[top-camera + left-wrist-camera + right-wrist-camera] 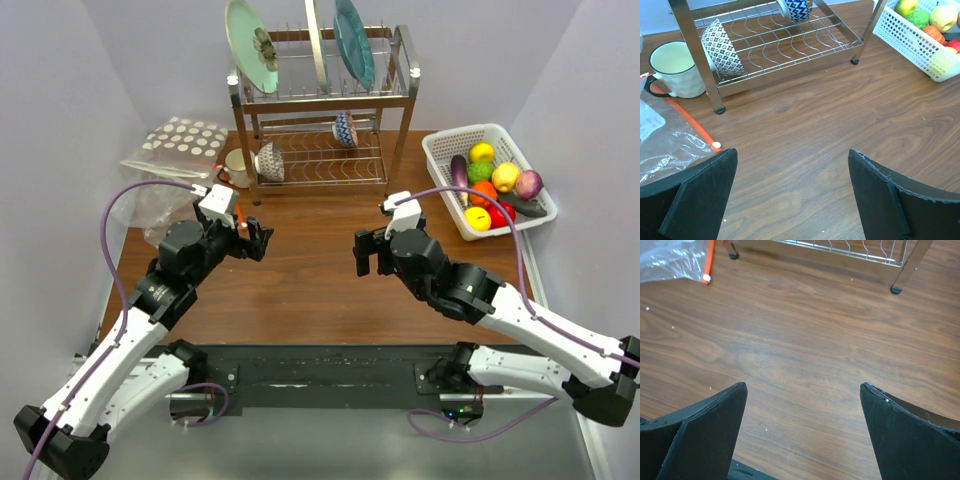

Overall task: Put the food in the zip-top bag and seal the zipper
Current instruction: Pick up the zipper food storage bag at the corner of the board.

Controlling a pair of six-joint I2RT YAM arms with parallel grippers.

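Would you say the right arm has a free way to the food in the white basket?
Probably yes: the food lies uncovered in the open basket on its side, and the right tool stands open, empty.

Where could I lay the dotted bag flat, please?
Free: the bare wood between left gripper and right gripper, in front of the dish rack. Crowded: far left with zip-top bag and mug, far right with basket of food.

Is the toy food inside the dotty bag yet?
No. All the food sits in the white basket on the right; the dotted bag lies far left.
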